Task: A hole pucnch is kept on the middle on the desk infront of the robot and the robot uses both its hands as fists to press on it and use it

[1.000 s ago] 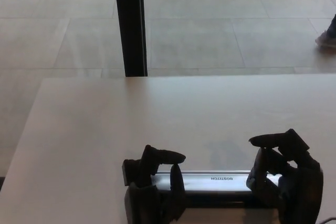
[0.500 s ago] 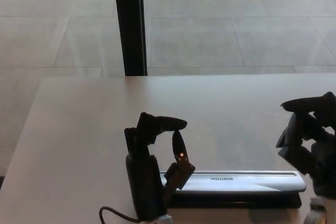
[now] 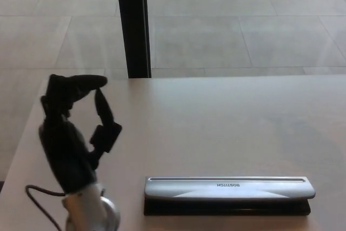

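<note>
One long silver hole punch [image 3: 229, 187] lies flat on black base.

Hole punch [image 3: 229, 189] w/ brushed metal top; desk [image 3: 216, 123] smooth matt.

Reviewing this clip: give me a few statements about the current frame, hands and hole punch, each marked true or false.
1. The left hand is pressing on the hole punch. False: it is raised to the left of the punch, clear of it.
2. The right hand is not in view. True.
3. The hole punch lies flat on the desk, its long side running left to right. True.
4. The left hand holds a sheet of paper. False: it holds nothing, and its thumb and fingers are apart.
5. A dark vertical post stands beyond the far edge of the desk. True.
</note>
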